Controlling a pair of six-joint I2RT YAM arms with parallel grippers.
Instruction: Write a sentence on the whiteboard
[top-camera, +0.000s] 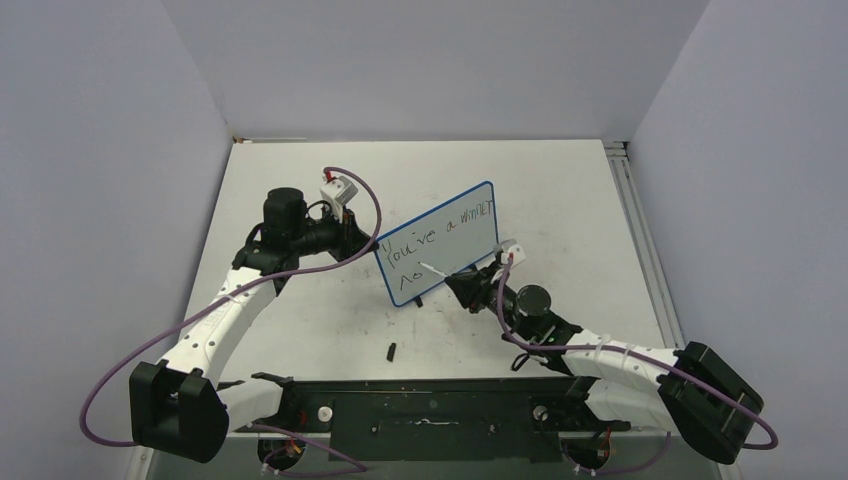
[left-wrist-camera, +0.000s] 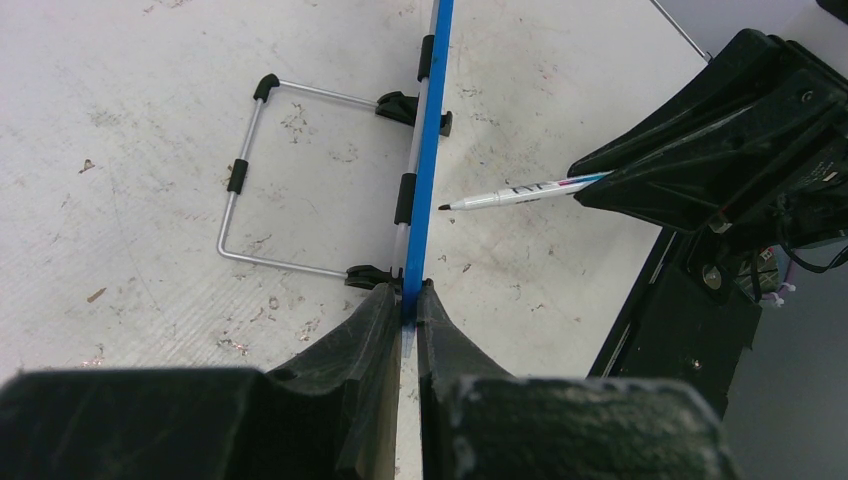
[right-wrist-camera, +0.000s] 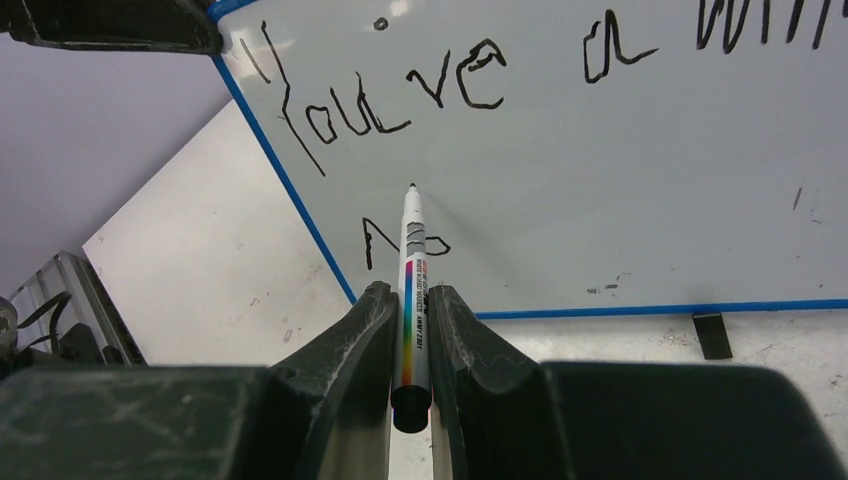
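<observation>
Whiteboard (top-camera: 470, 245) stands on edge near the middle of the tabletop (top-camera: 300, 330), set at a slant to the tabletop's edges, writing face toward the near right corner. A wire stand (left-wrist-camera: 240, 180) props it from behind.

Left hand (left-wrist-camera: 405, 300): fingers closed on the blue frame at the board's left edge, 1 finger on each face.

Right hand (right-wrist-camera: 408, 300): closed on a white marker (right-wrist-camera: 410, 240) with a rainbow band on the barrel, held by its rear half, tip toward the board.

The sentence (right-wrist-camera: 400, 95) has 2 lines in black. Line 1 reads "You've a", then a jagged word that is not legible. Line 2, lower left, reads "No".

Marker tip sits between the 2 lines, just above the "o". In the left wrist view the tip is just off the board face, with a thin gap.

1 small black piece (top-camera: 391, 351) lies on the tabletop near the near edge, apart from the board; too small to identify.
</observation>
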